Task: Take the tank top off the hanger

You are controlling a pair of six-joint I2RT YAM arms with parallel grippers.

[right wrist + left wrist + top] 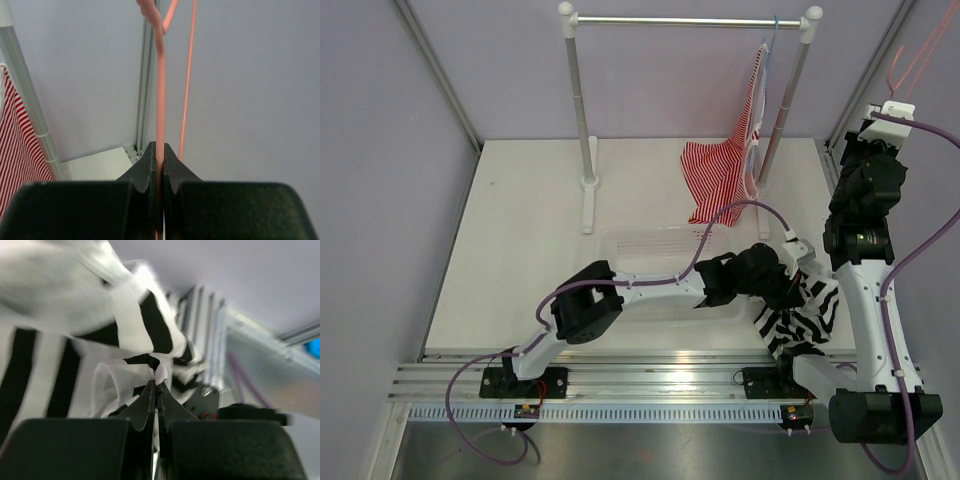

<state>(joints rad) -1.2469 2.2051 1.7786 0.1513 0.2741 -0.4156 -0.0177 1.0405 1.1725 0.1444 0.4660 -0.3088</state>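
The black-and-white striped tank top (805, 312) hangs bunched at the near right, by the right arm's base. My left gripper (782, 283) is shut on a fold of it; in the left wrist view the cloth (145, 330) sticks out from between the closed fingertips of the gripper (156, 385). My right gripper (892, 108) is raised at the far right, shut on the pink wire hanger (920, 50), which is bare and sticks up past the top edge. In the right wrist view the hanger's wire (161, 75) runs up from the closed gripper (159, 147).
A clothes rail (690, 20) on two posts stands at the back. A red-and-white thin-striped top (725, 170) hangs from it on a light blue hanger (772, 40). A clear plastic bin (650, 250) sits mid-table under the left arm. Grey walls enclose the table.
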